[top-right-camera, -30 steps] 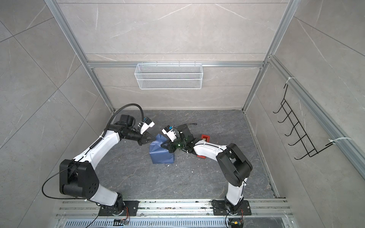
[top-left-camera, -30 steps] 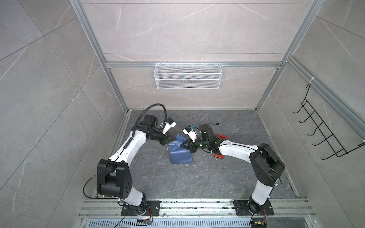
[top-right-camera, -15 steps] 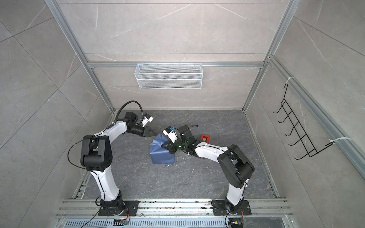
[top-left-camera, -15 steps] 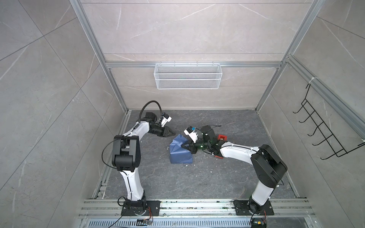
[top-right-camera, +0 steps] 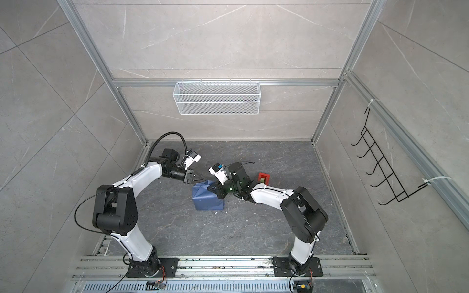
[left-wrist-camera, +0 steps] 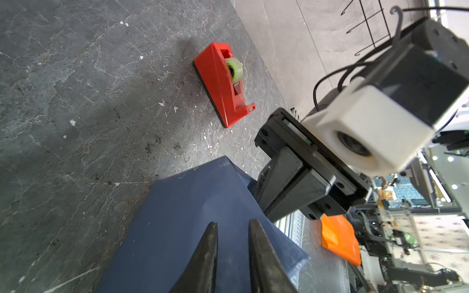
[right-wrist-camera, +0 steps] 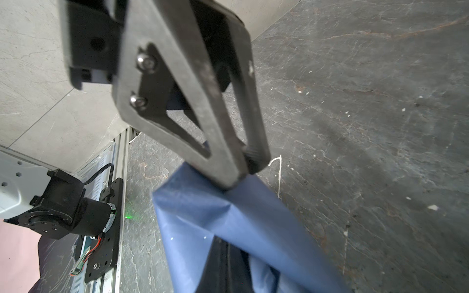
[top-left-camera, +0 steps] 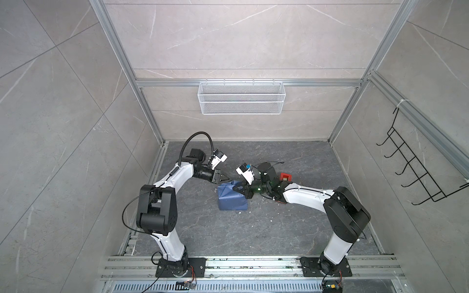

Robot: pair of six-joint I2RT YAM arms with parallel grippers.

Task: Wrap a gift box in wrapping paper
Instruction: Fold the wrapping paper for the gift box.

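Paper (top-left-camera: 232, 200): folded round the box, a blue parcel on the floor (top-left-camera: 253, 228) between both grippers.
Box: hidden inside the paper.
Right gripper (top-left-camera: 238, 189): closed on the end fold, likely so it cannot spring open.
Left gripper (left-wrist-camera: 233, 224): jaws narrowly parted, empty, tips at that fold.
Tape dispenser (left-wrist-camera: 223, 83): nearby, presumably for sealing.

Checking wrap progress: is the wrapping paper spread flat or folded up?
Folded up: the wrapping paper forms a blue box-shaped bundle, and the right gripper pinches a fold at its end.
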